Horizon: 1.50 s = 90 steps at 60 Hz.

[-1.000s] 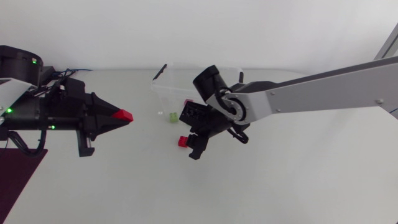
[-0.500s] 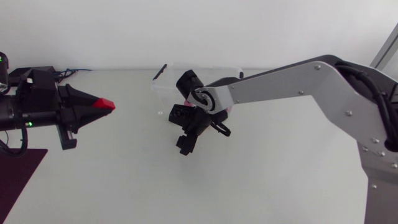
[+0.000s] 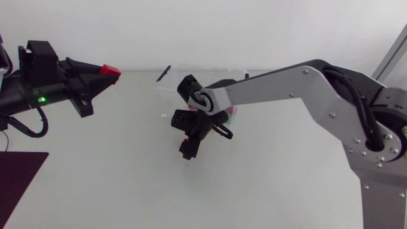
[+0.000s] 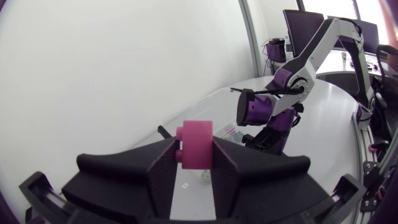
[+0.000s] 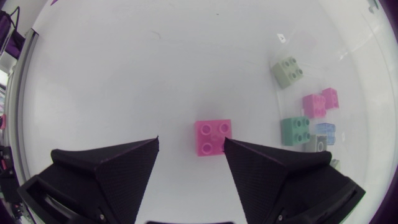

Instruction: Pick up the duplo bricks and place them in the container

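Note:
My left gripper [image 3: 105,71] is shut on a red duplo brick [image 3: 111,69], held high at the far left; the left wrist view shows that brick [image 4: 196,144] pinched between both fingers. My right gripper [image 3: 189,141] hangs low over the table just in front of the clear container [image 3: 170,88]. Its fingers stand open in the right wrist view [image 5: 191,142], with a pinkish-red brick [image 5: 212,137] lying flat on the table between them, nearer one finger and untouched. The head view hides this brick under the gripper.
A pale green brick [image 5: 287,70] lies on the table beside the container. Inside the container lie several bricks, among them a pink one [image 5: 320,102], a green one [image 5: 295,129] and a blue one [image 5: 323,132]. A dark mat [image 3: 16,178] covers the front left corner.
My left arm has lifted and swung back to the left with its red brick. My right gripper has lowered over the loose brick and has opened wider.

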Tool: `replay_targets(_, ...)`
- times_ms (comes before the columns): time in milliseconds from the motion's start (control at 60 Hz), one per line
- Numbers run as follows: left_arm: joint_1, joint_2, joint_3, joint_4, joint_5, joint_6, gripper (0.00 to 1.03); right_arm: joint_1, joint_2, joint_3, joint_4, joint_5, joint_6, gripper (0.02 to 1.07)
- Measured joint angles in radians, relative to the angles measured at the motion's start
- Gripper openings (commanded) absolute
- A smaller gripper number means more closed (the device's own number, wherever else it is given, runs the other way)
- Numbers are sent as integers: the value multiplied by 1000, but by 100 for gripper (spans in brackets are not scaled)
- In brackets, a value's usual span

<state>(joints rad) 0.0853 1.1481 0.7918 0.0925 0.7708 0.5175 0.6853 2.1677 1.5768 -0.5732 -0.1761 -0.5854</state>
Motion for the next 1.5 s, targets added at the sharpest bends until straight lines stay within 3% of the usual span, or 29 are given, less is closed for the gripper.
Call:
replay_targets(333, -3, 4, 0, 7, -2, -21, 13, 28, -45, -53, -19, -7, 0, 79)
replay_targets(467, -3, 4, 0, 8, -2, -21, 13, 33, -68, -53, -22, -7, 0, 96)
replay_targets(1183, -3, 4, 0, 8, -2, -20, 13, 66, 15, 28, -27, 167, 195, 96)
replay_targets(1350, -2, 4, 0, 8, -2, -20, 13, 65, 29, 36, -37, 174, 224, 83)
replay_targets(1400, -2, 4, 0, 8, -3, -21, 13, 65, 33, 41, -42, 174, 231, 72)
replay_targets(1500, -2, 4, -2, 11, -6, -21, 13, 64, 39, 48, -53, 174, 246, 40)
